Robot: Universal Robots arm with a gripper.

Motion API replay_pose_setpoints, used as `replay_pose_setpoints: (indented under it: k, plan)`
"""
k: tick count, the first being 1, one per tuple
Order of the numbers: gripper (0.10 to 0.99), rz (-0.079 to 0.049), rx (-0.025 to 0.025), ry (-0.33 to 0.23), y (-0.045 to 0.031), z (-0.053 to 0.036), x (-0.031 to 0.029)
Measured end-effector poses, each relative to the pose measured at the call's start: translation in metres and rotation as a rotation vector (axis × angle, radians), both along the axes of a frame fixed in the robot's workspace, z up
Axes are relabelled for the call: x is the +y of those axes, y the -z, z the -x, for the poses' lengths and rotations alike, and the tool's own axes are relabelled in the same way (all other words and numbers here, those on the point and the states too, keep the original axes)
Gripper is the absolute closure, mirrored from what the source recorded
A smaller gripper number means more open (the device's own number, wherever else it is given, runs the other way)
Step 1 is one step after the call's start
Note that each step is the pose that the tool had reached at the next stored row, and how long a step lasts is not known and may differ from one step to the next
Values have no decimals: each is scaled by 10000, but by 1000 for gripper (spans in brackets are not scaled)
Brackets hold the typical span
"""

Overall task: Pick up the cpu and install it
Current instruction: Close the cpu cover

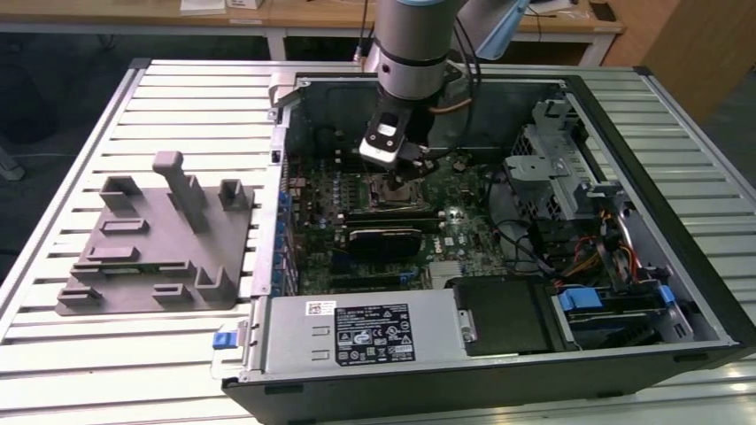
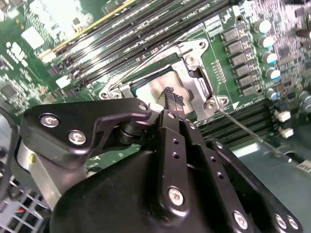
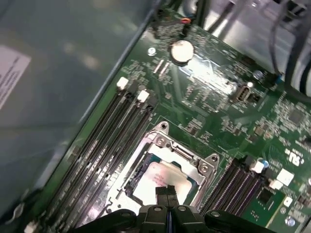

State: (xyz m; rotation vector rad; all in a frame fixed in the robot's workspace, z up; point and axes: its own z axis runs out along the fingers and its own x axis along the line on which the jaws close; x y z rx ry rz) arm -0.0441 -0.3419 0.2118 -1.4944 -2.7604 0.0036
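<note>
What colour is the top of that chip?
Shiny silver; the cpu shows best in the first wrist view.

My gripper point(image 2: 173, 99): matt black finish, bright steel screws. Cpu point(image 3: 159, 178) lid: smooth silver metal, glare off it. Socket frame point(image 3: 156, 141): shiny bare metal. Motherboard point(image 3: 214, 97): glossy green. Holder point(image 1: 142, 257): matt grey plastic. Table point(image 1: 71, 354): ribbed pale metal. Power supply point(image 1: 296, 341): dull grey sheet metal, white paper label point(image 1: 319, 309).

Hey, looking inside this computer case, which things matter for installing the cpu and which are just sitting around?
In the job: gripper, cpu in the socket, motherboard.
Lying about: grey holder on the table, power supply box, coin cell battery, drive cage.
</note>
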Motion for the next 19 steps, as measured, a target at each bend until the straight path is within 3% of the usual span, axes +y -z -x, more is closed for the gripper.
replay_pose_setpoints:
  k: [19]
  plan:
    - [980,3,0,-3455,11,0,0]
